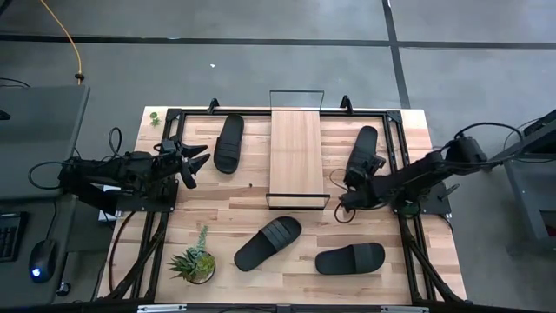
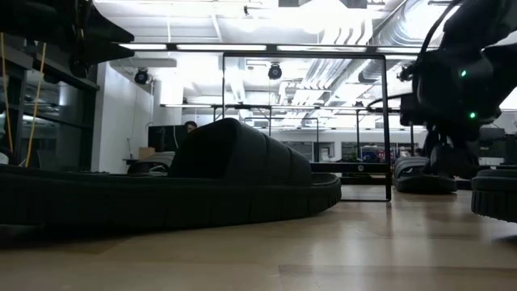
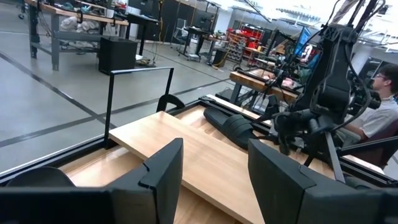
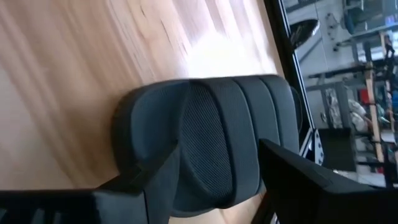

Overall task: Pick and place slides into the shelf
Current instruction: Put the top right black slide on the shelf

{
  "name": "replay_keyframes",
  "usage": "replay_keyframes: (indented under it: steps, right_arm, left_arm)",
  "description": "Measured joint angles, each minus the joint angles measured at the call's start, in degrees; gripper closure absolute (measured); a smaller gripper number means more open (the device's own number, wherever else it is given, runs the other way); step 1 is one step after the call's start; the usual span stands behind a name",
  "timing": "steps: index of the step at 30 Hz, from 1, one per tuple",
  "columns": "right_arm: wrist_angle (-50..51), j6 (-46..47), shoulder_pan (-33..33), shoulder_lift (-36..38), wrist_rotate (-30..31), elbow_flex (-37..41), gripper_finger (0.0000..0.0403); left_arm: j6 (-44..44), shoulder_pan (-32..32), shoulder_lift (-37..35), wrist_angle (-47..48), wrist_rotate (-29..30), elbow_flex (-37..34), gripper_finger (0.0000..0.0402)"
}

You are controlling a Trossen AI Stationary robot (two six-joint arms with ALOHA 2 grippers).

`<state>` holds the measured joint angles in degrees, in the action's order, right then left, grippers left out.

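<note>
The shelf (image 1: 295,156), a light-wood board in a black wire frame, lies at the table's middle. Four black slides rest sole-down on the table: one left of the shelf (image 1: 229,143), one right of it (image 1: 362,155), two near the front edge (image 1: 268,243) (image 1: 350,258). My right gripper (image 1: 347,202) is open and slants down over the near end of the right slide (image 4: 211,137), its fingers standing on either side of the ribbed strap; no touch shows. My left gripper (image 1: 195,161) waits open at the table's left, pointing level toward the shelf (image 3: 186,149).
A small potted plant (image 1: 193,261) stands at the near left. Black frame rails (image 1: 400,148) run along the table's sides. In the low view a near slide (image 2: 202,178) fills the foreground. A person (image 3: 385,106) sits beyond the table's right side.
</note>
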<state>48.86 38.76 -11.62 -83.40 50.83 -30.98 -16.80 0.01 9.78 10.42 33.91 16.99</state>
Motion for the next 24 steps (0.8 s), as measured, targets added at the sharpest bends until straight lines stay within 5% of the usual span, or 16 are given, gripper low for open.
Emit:
replay_keyframes:
  steps: [24]
  right_arm:
    - [2.1,4.9,10.8,-2.6,-0.3,0.0,0.0199]
  left_arm:
    - [0.0,0.0,0.0,0.0,0.2,0.0,0.0236]
